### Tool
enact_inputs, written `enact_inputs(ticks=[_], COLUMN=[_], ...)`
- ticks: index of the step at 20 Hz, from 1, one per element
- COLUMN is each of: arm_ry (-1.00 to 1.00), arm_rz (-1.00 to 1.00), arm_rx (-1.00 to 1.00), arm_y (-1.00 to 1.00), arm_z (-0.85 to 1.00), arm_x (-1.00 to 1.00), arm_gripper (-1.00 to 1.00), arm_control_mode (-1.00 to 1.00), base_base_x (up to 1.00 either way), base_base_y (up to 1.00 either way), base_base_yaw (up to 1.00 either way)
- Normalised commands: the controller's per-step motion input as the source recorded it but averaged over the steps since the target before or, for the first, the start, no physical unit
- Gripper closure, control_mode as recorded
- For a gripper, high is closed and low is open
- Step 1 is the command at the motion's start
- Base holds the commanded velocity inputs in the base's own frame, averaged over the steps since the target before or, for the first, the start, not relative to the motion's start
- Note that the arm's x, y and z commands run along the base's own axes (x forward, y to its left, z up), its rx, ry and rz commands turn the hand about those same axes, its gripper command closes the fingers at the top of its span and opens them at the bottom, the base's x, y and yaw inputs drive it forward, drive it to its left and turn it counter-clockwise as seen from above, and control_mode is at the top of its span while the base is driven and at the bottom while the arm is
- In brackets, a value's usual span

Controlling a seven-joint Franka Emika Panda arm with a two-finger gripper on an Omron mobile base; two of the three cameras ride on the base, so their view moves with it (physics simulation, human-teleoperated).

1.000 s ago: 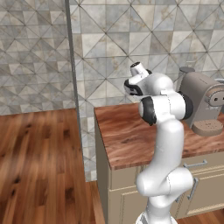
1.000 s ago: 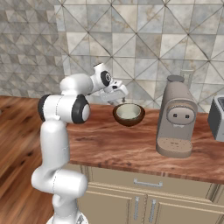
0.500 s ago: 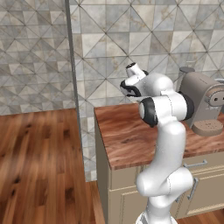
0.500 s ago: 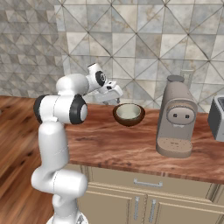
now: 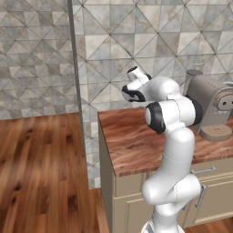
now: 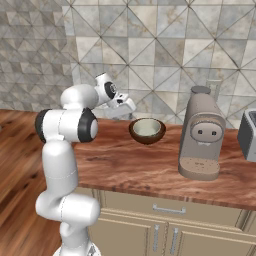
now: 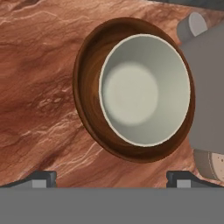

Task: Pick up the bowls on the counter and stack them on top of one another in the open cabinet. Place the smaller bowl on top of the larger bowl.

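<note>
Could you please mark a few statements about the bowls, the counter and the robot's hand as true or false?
1. The smaller bowl sits inside the larger bowl. True.
2. The bowls rest on a cabinet shelf. False: they sit on the counter.
3. The hand grips the pale bowl. False: it is open, clear of both bowls.
4. A coffee machine stands on the counter. True.
5. The larger bowl lies overturned. False: it stands upright.

2 base views from behind the arm, sharing the counter [image 6: 150, 167], hand view close, looking down on it.
</note>
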Motion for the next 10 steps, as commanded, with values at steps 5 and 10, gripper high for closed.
enact_inputs(ticks=[5, 10], arm_ry=[0.03, 0.02], arm_rz=[-0.03, -0.04], arm_rx=[0.00, 0.00], arm_y=[0.04, 0.02], arm_z=[-0.10, -0.12], arm_x=[-0.09, -0.11], arm_gripper=[-1.00, -1.00], arm_control_mode=[-1.00, -1.00], base_base_x=[0.00, 0.00], base_base_y=[0.00, 0.00], base_base_yaw=[0.00, 0.00])
